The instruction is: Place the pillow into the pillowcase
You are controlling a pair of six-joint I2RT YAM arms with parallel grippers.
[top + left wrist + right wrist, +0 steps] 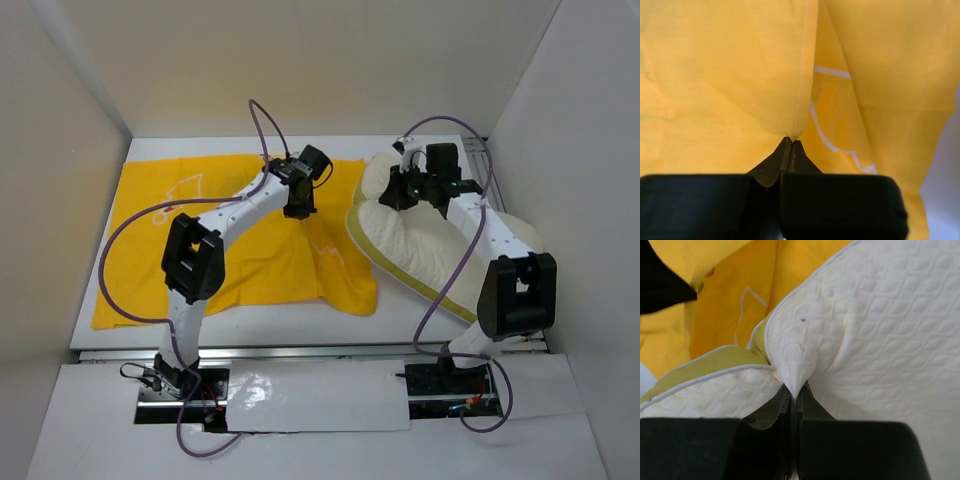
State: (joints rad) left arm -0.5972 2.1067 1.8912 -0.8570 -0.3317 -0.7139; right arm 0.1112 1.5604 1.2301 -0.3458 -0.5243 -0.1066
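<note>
white tabletop point(270, 325), pale enclosure walls point(50, 200) on three sides — glossy white sheet point(310, 395) at the near edge

The pillowcase point(225, 250) lies spread over the left of the table point(300, 322), the left gripper point(299, 209) holding up its right part. The pillow point(425, 250) lies just beside, under the right gripper point(404, 196).

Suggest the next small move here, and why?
Probably lift the left gripper slightly higher, to raise the layer of pillowcase it pinches. The right gripper is shut on the pillow, which lies outside the case, right beside its right edge. In the top view the fabric looks mostly flat, but the left gripper holds its top layer up, open towards the pillow.
</note>
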